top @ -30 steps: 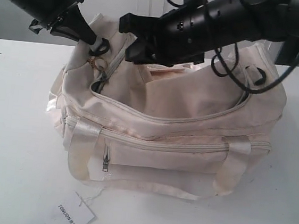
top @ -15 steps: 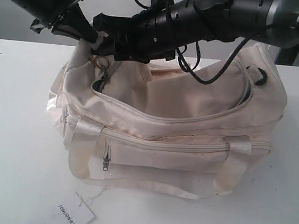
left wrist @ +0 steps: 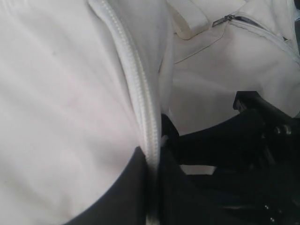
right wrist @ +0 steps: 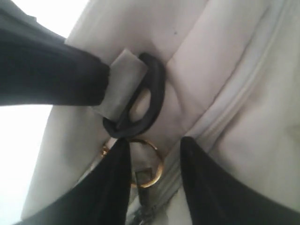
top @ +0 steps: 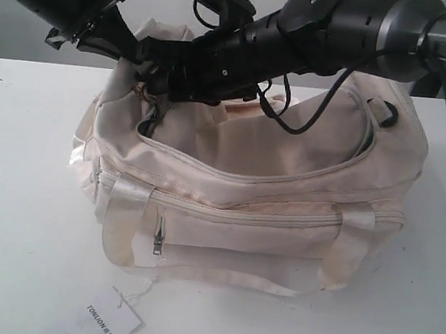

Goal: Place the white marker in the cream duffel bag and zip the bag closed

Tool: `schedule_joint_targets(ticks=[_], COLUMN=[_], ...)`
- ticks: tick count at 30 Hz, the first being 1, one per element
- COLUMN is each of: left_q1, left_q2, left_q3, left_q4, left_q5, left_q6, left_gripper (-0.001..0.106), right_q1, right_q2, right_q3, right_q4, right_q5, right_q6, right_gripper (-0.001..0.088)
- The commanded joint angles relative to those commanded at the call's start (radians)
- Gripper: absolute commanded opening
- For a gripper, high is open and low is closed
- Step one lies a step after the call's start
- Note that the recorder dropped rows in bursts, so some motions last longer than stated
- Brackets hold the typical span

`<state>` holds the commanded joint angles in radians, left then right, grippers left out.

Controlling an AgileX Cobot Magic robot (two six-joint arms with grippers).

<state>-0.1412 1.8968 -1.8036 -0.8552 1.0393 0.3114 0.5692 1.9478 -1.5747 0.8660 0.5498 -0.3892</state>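
Hanging part-open, clamping nothing, the right gripper straddles the small gold keychain ring on the soft cream fabric duffel bag near the far edge of the white table and should close squarely before pulling; slim white marker unseen.

The fingers of the right gripper were cut off by the edge of the right wrist view, and the zip pull under the gold ring was too blurred to make out. From outside, the right arm covered the back of the bag, and the smallest print on the paper tag could not be read.
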Motion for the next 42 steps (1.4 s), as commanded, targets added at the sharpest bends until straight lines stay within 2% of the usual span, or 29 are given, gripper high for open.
schedule_joint_targets(ticks=[3, 7, 8, 25, 31, 37, 40, 42], left_q1=[0.0, 0.0, 0.0, 0.0, 0.0, 0.0, 0.0, 0.0], left_q2=[0.0, 0.001, 0.001, 0.001, 0.001, 0.001, 0.001, 0.001], left_q3=[0.0, 0.0, 0.0, 0.0, 0.0, 0.0, 0.0, 0.0], left_q4=[0.0, 0.0, 0.0, 0.012, 0.02, 0.027, 0.027, 0.027], left_q5=[0.0, 0.0, 0.0, -0.002, -0.012, -0.01, -0.01, -0.01], left_q6=[0.0, 0.003, 0.003, 0.003, 0.003, 0.003, 0.003, 0.003], left_gripper=[0.0, 0.0, 0.0, 0.0, 0.0, 0.0, 0.0, 0.0], right_q1=[0.0, 0.0, 0.0, 0.0, 0.0, 0.0, 0.0, 0.0], right_q2=[0.009, 0.002, -0.002, -0.132, -0.139, -0.139, -0.126, -0.112], right_q3=[0.0, 0.0, 0.0, 0.0, 0.0, 0.0, 0.0, 0.0], right_q4=[0.0, -0.002, -0.002, -0.074, -0.078, -0.136, -0.172, -0.2], right_q5=[0.0, 0.0, 0.0, 0.052, 0.122, 0.122, 0.116, 0.113], right_q6=[0.0, 0.0, 0.0, 0.0, 0.0, 0.002, 0.058, 0.095], right_gripper=[0.0252, 0.0023, 0.0, 0.0, 0.0, 0.0001, 0.0059, 0.0146])
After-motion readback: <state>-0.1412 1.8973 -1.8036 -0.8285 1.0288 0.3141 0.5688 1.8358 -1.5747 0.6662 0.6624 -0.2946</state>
